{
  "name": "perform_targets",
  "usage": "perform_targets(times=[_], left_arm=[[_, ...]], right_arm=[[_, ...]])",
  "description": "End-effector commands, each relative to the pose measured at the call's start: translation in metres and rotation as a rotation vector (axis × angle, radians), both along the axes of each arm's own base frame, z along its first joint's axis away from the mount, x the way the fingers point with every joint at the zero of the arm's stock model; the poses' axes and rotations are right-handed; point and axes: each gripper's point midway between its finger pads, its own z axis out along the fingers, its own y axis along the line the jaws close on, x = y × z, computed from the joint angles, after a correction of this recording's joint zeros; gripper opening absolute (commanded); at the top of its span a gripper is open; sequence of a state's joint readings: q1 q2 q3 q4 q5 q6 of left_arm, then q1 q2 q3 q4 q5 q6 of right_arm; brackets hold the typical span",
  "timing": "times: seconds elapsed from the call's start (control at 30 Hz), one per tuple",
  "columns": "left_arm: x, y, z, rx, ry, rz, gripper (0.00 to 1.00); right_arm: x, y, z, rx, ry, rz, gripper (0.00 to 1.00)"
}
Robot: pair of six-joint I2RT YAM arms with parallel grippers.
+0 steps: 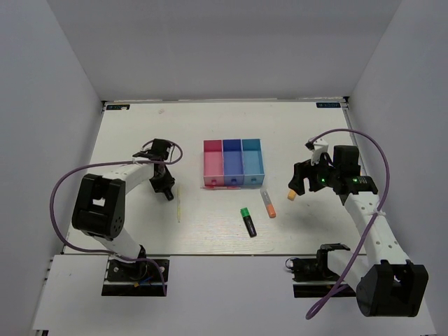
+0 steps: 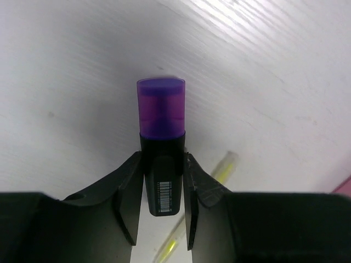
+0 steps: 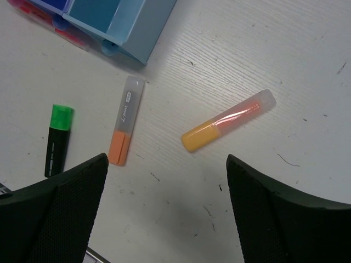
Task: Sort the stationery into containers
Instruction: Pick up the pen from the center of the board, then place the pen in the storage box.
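task looks barely started. the three joined bins (image 1: 233, 144) (pink, blue-purple, light blue) show nothing i can make out inside from the top view, so no piece counts as sorted.

left pincer (image 2: 163, 164) is clamped on the purple highlighter (image 2: 160, 109): both fingers (image 2: 129, 186) press the black body and the purple cap sticks out ahead of the tips. can't tell if it is off the counter (image 1: 140, 133). the thin yellow stick (image 2: 225, 167) lies loose just under and beside this pincer.

right pincer (image 3: 166, 159) has its fingers wide apart, holding nothing. the orange-yellow marker (image 3: 227, 120) lies flat on the counter just ahead of the gap, nearer one finger. further ahead, off to the other finger's side, lie the orange-grey marker (image 3: 125, 120) and the green highlighter (image 3: 57, 139), both loose. the light blue bin (image 3: 137, 27) is beyond them. something pink lies along the front wall of the bins, too small to name for sure.

left to do, by my read: carry the purple one to a bin, pick up the orange-yellow one, then the other loose pieces.
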State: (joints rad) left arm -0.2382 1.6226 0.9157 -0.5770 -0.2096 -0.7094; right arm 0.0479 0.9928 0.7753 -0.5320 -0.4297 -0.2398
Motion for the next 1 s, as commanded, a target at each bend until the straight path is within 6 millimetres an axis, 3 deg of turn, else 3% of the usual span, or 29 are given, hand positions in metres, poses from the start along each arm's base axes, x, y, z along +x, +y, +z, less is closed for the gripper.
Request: perform_targets(times=[0.0,0.07,0.1,0.13,0.2,0.23,0.27,0.3,0.33,0.37,0.4,0.43,0.57,0.7,0.77,0.87,0.97], left_arm=[[0.011,-0.022,0.036,0.000,-0.067,-0.131,0.01],[0.031,-0.045,0.073,-0.008,-0.156,-0.217,0.01],[0.033,-0.051,0.081,-0.011,-0.169,-0.237,0.01],[0.039,-0.058,0.095,-0.014,-0.199,-0.266,0.01],[0.046,-0.083,0.111,-0.035,-0.235,-0.342,0.01],[0.053,-0.091,0.123,-0.043,-0.267,-0.358,0.01],[0.057,-0.104,0.135,-0.057,-0.293,-0.389,0.01],[0.059,-0.114,0.127,-0.050,-0.271,-0.425,0.01],[0.071,-0.127,0.150,-0.065,-0.325,-0.445,0.01],[0.075,-0.133,0.156,-0.068,-0.329,-0.455,0.01],[0.079,-0.138,0.142,-0.054,-0.293,-0.476,0.01],[0.082,-0.148,0.148,-0.057,-0.305,-0.497,0.02],[0.091,-0.165,0.135,-0.054,-0.264,-0.524,0.07],[0.093,-0.177,0.128,-0.049,-0.245,-0.542,0.15],[0.094,-0.180,0.121,-0.048,-0.234,-0.539,0.20],[0.095,-0.182,0.115,-0.046,-0.221,-0.535,0.29],[0.094,-0.185,0.114,-0.049,-0.217,-0.541,0.39]], right_arm=[[-0.001,0.003,0.007,0.017,-0.010,0.021,0.90],[-0.003,0.004,0.004,0.015,0.008,0.032,0.75],[-0.005,0.005,0.002,0.019,0.016,0.039,0.62],[-0.004,0.005,0.001,0.015,0.013,0.050,0.32],[-0.004,0.005,0.001,0.017,0.014,0.049,0.07],[-0.004,0.005,-0.001,0.014,0.023,0.051,0.02],[-0.004,0.006,-0.001,0.014,0.023,0.057,0.02],[-0.006,0.006,-0.002,0.016,0.032,0.055,0.02],[-0.005,0.006,-0.003,0.014,0.032,0.057,0.03],[-0.005,0.007,-0.002,0.021,0.032,0.062,0.06],[-0.005,0.007,-0.002,0.020,0.033,0.064,0.08],[-0.006,0.007,-0.003,0.021,0.042,0.061,0.09],[-0.007,0.008,-0.004,0.021,0.047,0.072,0.21],[-0.009,0.010,-0.005,0.027,0.063,0.088,0.55],[-0.010,0.011,-0.005,0.029,0.070,0.098,0.65],[-0.012,0.012,-0.005,0.038,0.079,0.109,0.73],[-0.013,0.013,-0.006,0.041,0.087,0.116,0.73]])
